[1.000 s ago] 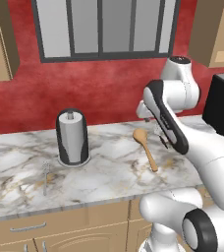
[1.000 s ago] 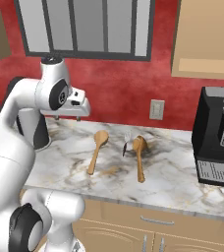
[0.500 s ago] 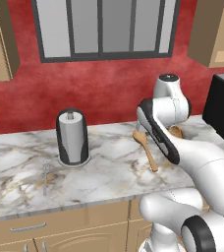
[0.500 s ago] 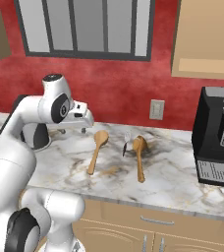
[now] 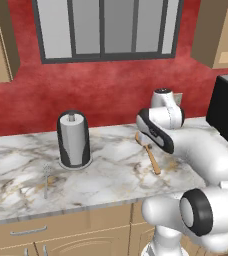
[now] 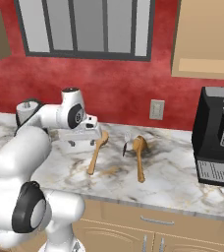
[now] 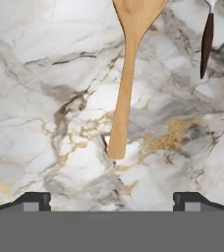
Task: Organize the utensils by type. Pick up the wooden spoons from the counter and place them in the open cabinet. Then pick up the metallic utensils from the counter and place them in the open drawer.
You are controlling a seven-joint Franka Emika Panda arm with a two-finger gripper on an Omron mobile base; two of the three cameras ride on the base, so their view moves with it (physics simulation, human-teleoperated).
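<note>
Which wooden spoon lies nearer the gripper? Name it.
The left wooden spoon, beside the open gripper. The other spoon lies farther right, toward the coffee machine.

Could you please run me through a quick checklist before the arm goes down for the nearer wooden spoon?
1. Hand open: ok, fingertips stand wide apart and hold nothing.
2. Target in sight: ok, the wooden spoon lies flat on the counter, handle end toward the hand.
3. Hand centred over the handle: ok, the handle runs about midway between the fingertips.
4. Neighbours apart: ok, the dark-handled utensil lies to one side, apart from the spoon; the second wooden spoon lies farther off.
5. Hand down at grasp level: not ok, it hangs above the marble.
6. Open cabinet ready: cannot tell from these views.
</note>
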